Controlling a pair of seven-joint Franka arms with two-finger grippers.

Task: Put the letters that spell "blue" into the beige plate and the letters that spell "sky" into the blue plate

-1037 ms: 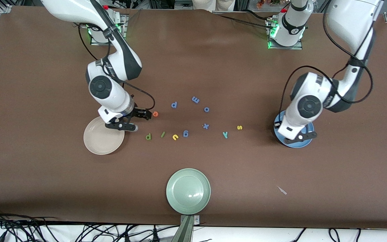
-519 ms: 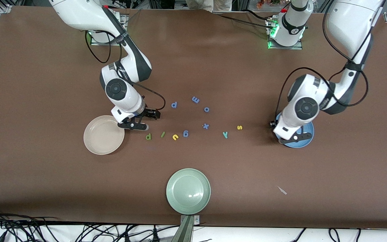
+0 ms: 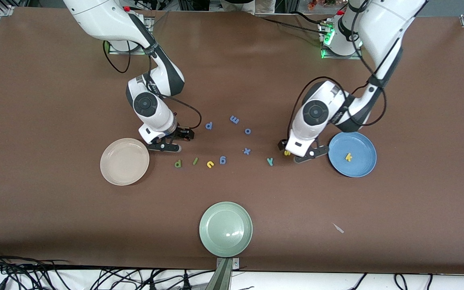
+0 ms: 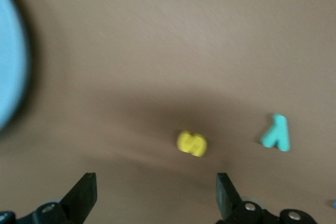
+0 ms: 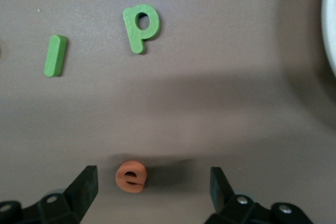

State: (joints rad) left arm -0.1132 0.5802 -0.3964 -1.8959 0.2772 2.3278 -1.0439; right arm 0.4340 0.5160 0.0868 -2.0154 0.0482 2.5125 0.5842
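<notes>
My right gripper (image 3: 172, 141) hangs open low over the orange e (image 5: 131, 177), which lies on the table between its fingers, close to one of them. The dark green p (image 5: 140, 26), green l (image 5: 55, 56) and yellow u (image 3: 210, 164) lie in a row beside the beige plate (image 3: 124, 161), which holds nothing. My left gripper (image 4: 155, 195) is open over the table, just short of the yellow s (image 4: 191, 144). The teal y (image 4: 276, 133) lies beside the s. The yellow k (image 3: 349, 157) rests in the blue plate (image 3: 361, 141).
Blue letters lie mid-table: a g (image 3: 222, 160), x (image 3: 247, 151), o (image 3: 247, 131), m (image 3: 234, 119) and p (image 3: 209, 125). A pale green plate (image 3: 225, 229) sits near the table's front edge. A small scrap (image 3: 338, 228) lies toward the left arm's end.
The left gripper opened over the blue plate, left the k there, and swung across to the s. The right gripper slid over the orange e, which the front view no longer shows.
</notes>
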